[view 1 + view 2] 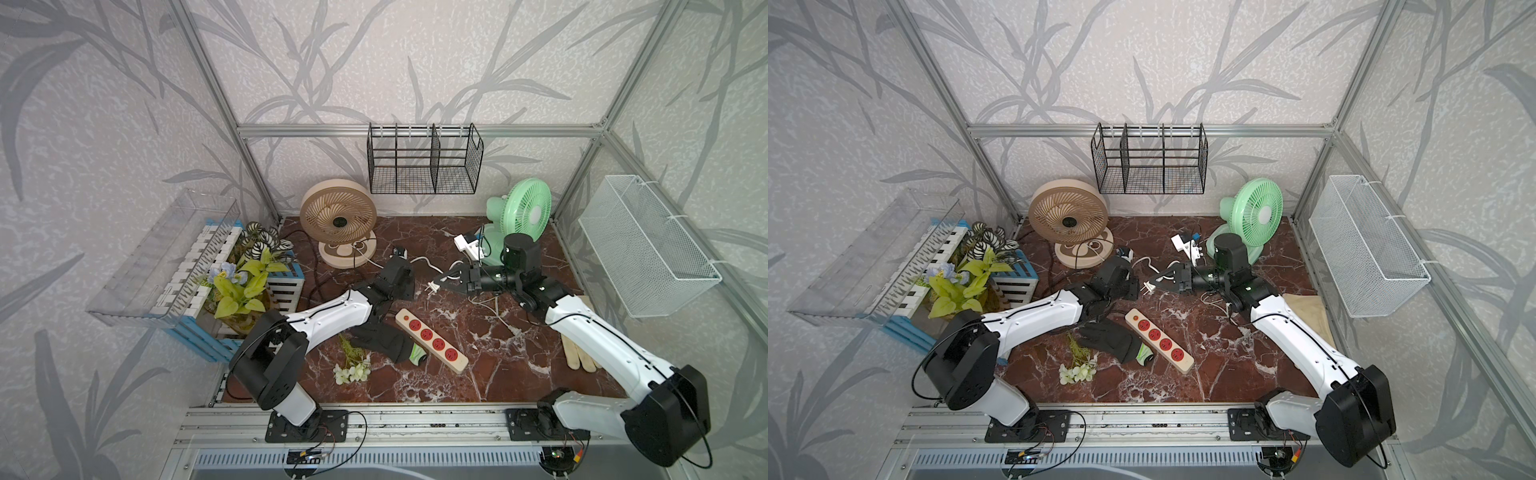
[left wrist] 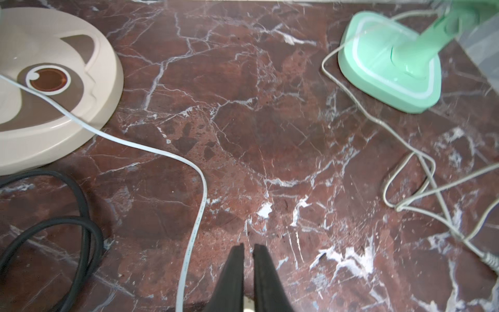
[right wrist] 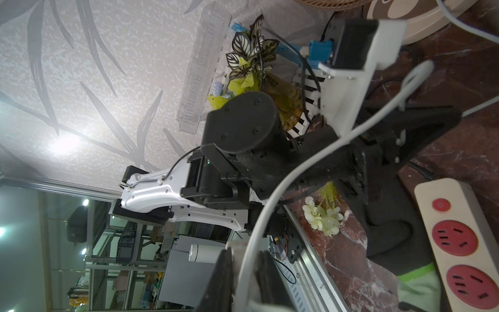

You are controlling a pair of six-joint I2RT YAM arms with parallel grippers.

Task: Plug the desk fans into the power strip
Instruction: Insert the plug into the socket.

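The cream power strip (image 1: 432, 340) (image 1: 1160, 340) with four red sockets lies flat at the table's middle, also seen in the right wrist view (image 3: 453, 243). Two fans stand at the back, a beige one (image 1: 338, 220) and a green one (image 1: 519, 212). My right gripper (image 1: 440, 282) (image 3: 244, 254) is shut on a white plug (image 1: 432, 286), held above the table behind the strip. Its white cord (image 2: 199, 189) crosses the beige fan's base. My left gripper (image 2: 248, 245) is shut on nothing, low over the table beside that cord.
A black glove (image 1: 386, 338) with a green cuff touches the strip's left side, with a flower sprig (image 1: 351, 365) in front of it. A black cord (image 2: 81, 229) coils near the beige fan. A thin grey cord (image 2: 405, 175) lies by the green fan. A plant crate (image 1: 249, 282) stands left.
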